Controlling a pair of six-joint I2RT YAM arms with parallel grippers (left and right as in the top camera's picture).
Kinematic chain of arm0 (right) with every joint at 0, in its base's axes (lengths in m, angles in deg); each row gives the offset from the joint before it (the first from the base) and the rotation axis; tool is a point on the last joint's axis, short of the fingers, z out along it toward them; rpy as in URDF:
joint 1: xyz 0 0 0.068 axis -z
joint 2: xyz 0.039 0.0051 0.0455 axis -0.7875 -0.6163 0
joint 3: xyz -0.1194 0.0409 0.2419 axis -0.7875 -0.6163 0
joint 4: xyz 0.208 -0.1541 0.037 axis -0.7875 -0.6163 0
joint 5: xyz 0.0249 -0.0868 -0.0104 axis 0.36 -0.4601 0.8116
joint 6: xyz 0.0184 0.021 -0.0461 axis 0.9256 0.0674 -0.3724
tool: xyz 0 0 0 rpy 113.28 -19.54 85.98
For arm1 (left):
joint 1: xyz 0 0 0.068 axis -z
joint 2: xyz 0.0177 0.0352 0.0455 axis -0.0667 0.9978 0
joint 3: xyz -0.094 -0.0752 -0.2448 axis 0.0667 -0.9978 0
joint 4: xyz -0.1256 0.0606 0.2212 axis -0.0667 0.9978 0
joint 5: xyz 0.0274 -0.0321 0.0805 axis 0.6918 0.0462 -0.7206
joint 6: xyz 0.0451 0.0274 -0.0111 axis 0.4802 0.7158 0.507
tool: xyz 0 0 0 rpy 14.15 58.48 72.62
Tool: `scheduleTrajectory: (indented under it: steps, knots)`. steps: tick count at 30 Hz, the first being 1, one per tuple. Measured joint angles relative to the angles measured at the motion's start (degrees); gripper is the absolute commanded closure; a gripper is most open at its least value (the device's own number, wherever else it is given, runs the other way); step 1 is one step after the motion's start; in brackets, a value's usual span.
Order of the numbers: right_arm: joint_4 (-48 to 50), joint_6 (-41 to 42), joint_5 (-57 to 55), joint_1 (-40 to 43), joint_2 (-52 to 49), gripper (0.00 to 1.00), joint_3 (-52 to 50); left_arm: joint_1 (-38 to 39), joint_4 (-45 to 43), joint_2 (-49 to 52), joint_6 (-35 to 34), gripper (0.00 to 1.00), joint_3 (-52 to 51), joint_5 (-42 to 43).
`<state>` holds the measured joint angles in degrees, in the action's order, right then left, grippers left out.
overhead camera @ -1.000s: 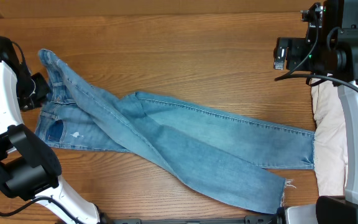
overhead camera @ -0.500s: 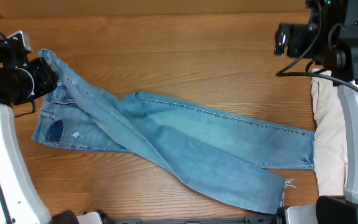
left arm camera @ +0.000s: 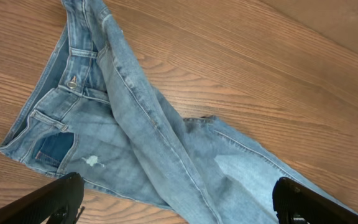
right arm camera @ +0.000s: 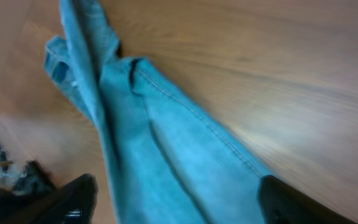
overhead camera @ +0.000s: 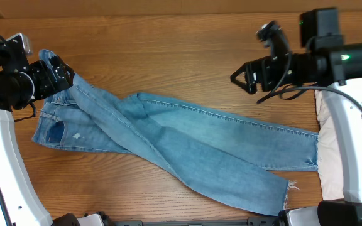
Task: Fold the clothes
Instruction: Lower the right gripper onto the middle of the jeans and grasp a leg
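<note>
jeans (overhead camera: 168, 147) — light blue, twisted, partly folded over, waist left, legs splayed right | cream trousers (overhead camera: 332, 147) — laid lengthwise, far right

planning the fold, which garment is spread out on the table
The jeans, stretched across the table; the cream trousers lie lengthwise at the right edge.

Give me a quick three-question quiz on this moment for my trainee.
1. True or false: the left gripper is clamped on the jeans.
2. The cream trousers lie: A) on top of the jeans; B) beside the jeans' hems; C) bunched between the jeans' legs.
3. Fill in: the jeans' end nearest the left gripper is the ____.
Key: 1 false, its jaws stand open; 2 B; 3 waistband.
</note>
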<state>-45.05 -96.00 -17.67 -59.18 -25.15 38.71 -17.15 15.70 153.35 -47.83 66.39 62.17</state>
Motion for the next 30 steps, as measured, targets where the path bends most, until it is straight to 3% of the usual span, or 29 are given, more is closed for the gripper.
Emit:
scheduleTrajectory:
  steps: [5, 9, 16, 25, 30]
  knots:
    - [11.15, -1.05, 1.42, -12.31, -0.31, 0.28, -12.96, 0.0, 0.24, 0.0, 0.0, 0.0, 0.0, 0.0]
    - [25.44, -1.29, -0.98, -25.64, -0.55, 0.31, -23.93, 0.0, 0.28, 0.0, 0.0, 0.0, 0.0, 0.0]
    - [38.1, -1.09, -10.12, -41.27, -0.98, 0.32, -32.06, 0.0, 0.24, 0.0, -0.02, 0.0, 0.0, 0.0]
    - [53.75, 7.45, -16.68, -44.35, -10.29, 0.44, -32.33, 0.0, 0.22, 0.0, 0.0, 0.0, 0.0, 0.0]
    - [54.53, 9.18, -16.72, -44.35, -10.34, 0.48, -32.33, 0.0, 0.22, 0.0, -0.02, 0.0, 0.0, 0.0]
